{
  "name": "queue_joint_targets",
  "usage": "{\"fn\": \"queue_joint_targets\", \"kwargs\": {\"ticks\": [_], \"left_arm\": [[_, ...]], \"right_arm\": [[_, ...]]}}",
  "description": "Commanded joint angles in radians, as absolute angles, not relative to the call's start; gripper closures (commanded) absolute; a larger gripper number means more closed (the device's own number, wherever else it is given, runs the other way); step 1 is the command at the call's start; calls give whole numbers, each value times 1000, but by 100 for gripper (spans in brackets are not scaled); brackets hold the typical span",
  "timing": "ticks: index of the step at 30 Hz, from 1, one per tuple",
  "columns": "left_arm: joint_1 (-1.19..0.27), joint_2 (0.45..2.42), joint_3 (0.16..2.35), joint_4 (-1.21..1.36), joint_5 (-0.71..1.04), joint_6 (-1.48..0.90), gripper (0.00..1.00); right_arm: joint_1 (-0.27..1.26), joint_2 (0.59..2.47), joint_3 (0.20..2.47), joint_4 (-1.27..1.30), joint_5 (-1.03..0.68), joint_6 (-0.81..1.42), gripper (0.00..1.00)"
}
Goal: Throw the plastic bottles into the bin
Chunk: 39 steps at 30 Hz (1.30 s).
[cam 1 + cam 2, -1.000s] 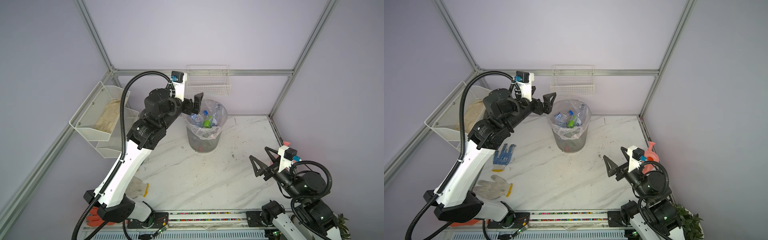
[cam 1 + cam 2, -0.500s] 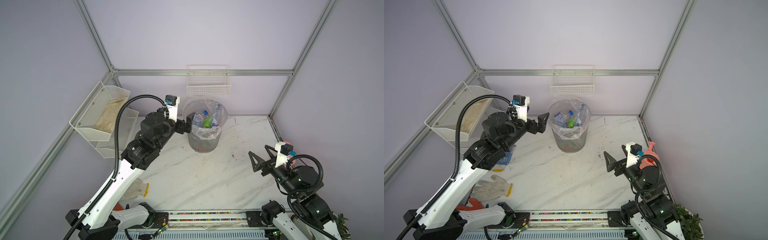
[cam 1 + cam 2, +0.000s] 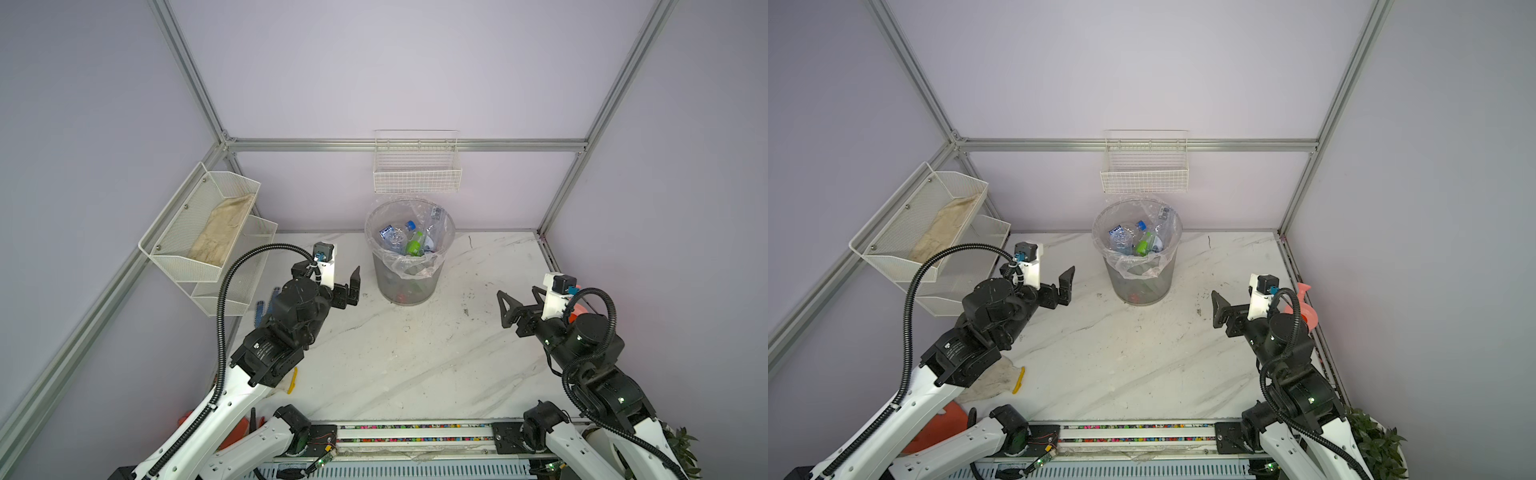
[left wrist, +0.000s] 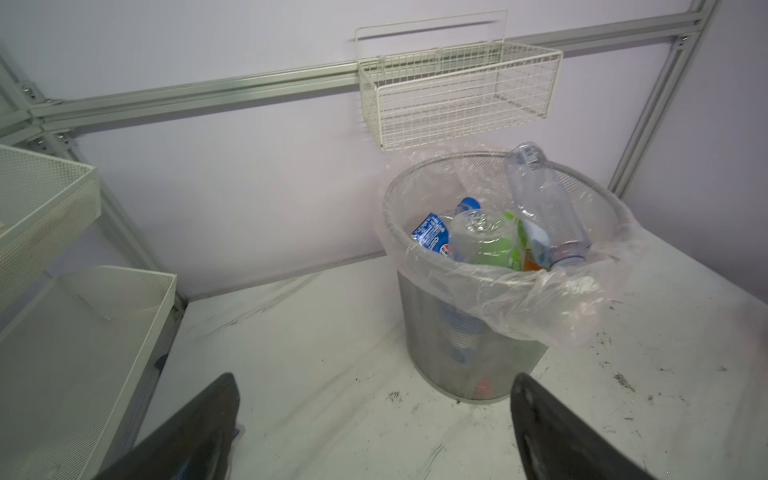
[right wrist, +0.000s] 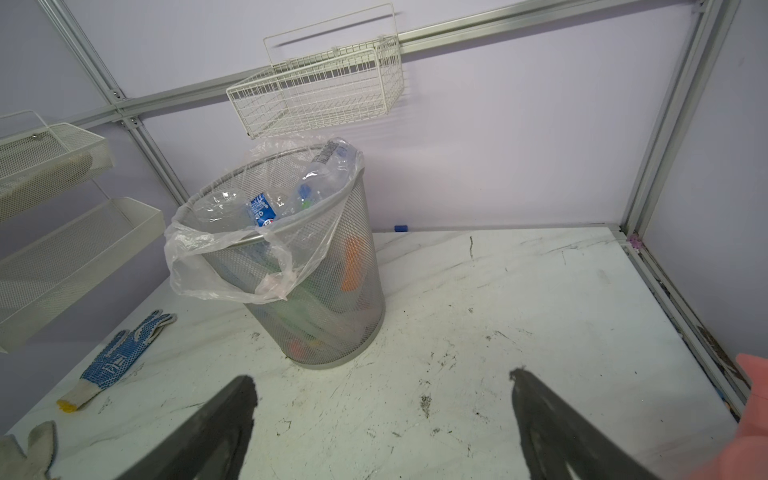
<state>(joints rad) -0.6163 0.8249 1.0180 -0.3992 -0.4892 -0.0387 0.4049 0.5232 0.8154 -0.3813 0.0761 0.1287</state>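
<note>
Left tool stands with its jaws spread wide and nothing between them. It hovers above the bench just left of the bin in both top views, with its fingers pointed towards the bin's lower wall. Right tool is likewise wide open and empty. It is held over the right part of the bench, well apart from the bin and facing it.

The bin stands upright at the back of the bench near the rear wall, below a white wire basket hung on that wall. A clear bag liner is folded over its rim and droops down the front. The plastic bottles lie piled inside, reaching nearly to the rim. Among them are a clear one with a blue label, a green bottle beside it, and a long clear bottle leaning neck down with its base up at the rim. Orange and red shapes show through the mesh lower down.

On the left part of the bench lie a blue-dotted work glove and a white glove. A pink watering can stands at the bench's right edge, behind the right arm. A small blue piece lies at the foot of the rear wall near the bin. On the left wall, a two-tier mesh shelf holds a beige cloth in its upper tray.
</note>
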Motion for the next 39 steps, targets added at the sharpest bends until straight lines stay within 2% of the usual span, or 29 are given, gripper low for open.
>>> {"fn": "queue_joint_targets", "kwargs": {"ticks": [1, 13, 17, 23, 39], "left_arm": [[-615, 777, 915, -367, -637, -34, 0], [-613, 670, 727, -433, -825, -81, 0], [-611, 640, 685, -439, -858, -109, 0], [-606, 615, 620, -435, -884, -148, 0], [-593, 713, 522, -381, -942, -245, 0]], "right_arm": [[409, 542, 842, -375, 100, 137, 3], [408, 563, 762, -235, 94, 158, 3], [409, 612, 743, -214, 144, 192, 3], [409, 630, 701, -141, 126, 189, 3], [408, 617, 586, -51, 346, 189, 3]]}}
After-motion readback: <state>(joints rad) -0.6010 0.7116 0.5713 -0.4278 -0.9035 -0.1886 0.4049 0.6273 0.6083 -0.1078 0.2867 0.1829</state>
